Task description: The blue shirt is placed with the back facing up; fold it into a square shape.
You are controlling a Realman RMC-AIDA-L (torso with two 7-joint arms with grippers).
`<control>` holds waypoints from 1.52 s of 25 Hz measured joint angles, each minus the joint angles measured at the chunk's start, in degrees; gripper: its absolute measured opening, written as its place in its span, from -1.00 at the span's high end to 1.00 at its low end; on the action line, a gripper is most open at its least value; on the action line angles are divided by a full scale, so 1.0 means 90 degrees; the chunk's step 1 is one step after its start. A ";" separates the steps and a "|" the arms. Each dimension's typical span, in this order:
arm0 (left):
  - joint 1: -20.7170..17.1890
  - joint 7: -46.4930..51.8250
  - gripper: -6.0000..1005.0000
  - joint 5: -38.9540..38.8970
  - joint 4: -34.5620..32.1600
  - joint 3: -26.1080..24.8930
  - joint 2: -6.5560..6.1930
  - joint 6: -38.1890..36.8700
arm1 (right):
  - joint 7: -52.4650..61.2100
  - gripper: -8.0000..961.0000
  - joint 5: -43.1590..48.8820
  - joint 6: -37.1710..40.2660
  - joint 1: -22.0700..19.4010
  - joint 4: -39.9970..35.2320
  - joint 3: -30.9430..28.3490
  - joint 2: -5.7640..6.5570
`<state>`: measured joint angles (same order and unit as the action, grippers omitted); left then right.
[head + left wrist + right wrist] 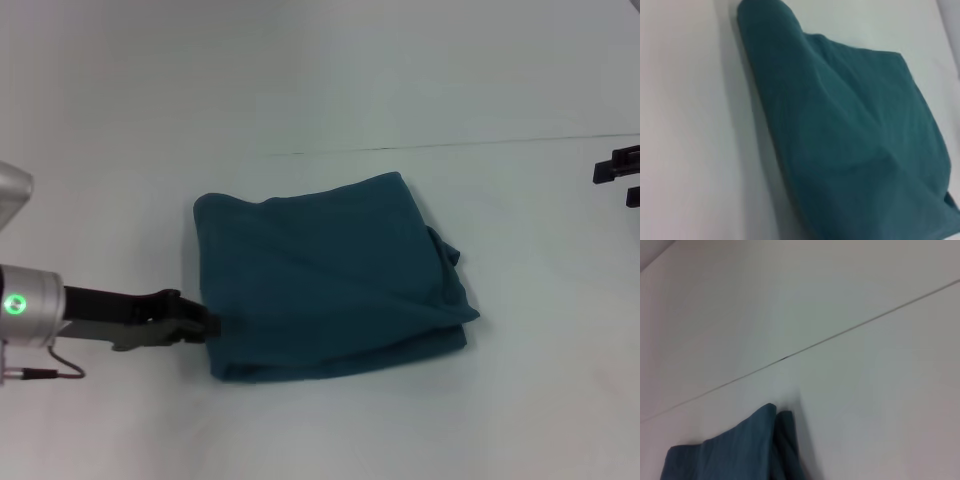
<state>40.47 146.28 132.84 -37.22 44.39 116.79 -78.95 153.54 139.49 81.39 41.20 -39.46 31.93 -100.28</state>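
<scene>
Left gripper (207, 325) sits lower left of the frame, its tip touching the folded blue shirt's (335, 275) left edge; whether it pinches cloth, I cannot tell. Right gripper (620, 175) waits at the right edge, well apart.

Right gripper (622, 177) is mostly cut off at the edge; the shirt (330, 275) folds hide any lettering.

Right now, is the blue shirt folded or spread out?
Folded: the blue shirt lies as a compact, roughly square bundle, layered edges showing at one corner.
</scene>
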 joint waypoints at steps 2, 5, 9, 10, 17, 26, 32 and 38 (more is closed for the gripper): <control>-0.0064 0.0034 0.61 0.0094 -0.0202 -0.0074 -0.0019 -0.0124 | -0.0003 -0.47 0.0000 0.0000 0.0004 0.0000 -0.0008 0.0000; -0.0210 0.0182 0.45 0.0070 -0.0487 -0.0456 -0.0043 -0.0260 | -0.0004 -0.47 0.0000 0.0018 0.0020 0.0000 -0.0011 0.0000; -0.0358 0.0265 0.20 -0.0494 -0.0545 -0.1237 0.0056 -0.0535 | -0.0007 -0.47 0.0000 0.0076 0.0032 0.0000 -0.0012 0.0000; -0.0380 0.0237 0.10 -0.0644 -0.0512 -0.1279 0.0090 -0.0578 | -0.0007 -0.47 0.0000 0.0094 0.0032 0.0000 -0.0013 0.0000; -0.0557 -0.0102 -0.26 -0.1342 -0.0336 -0.1322 0.0324 -0.0598 | -0.0127 -0.47 -0.0011 0.0161 0.0274 -0.0001 0.0098 -0.0099; -0.0736 -0.0115 -0.30 -0.1571 -0.0305 -0.1406 0.0281 -0.0481 | -0.0299 -0.47 0.0090 -0.1920 0.1195 0.0246 0.1279 -0.1280; -0.0864 -0.0113 -0.29 -0.1737 -0.0309 -0.1414 0.0259 -0.0477 | -0.0133 -0.46 0.0148 -0.2508 0.1436 0.0737 0.1678 -0.1395; -0.0873 -0.0157 -0.29 -0.1773 -0.0282 -0.1418 0.0256 -0.0400 | 0.0024 -0.47 0.0144 -0.3207 0.1456 0.1403 0.1972 -0.1430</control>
<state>32.62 144.86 116.89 -39.75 31.63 119.09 -82.55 153.76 140.78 52.53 54.31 -26.84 49.67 -113.15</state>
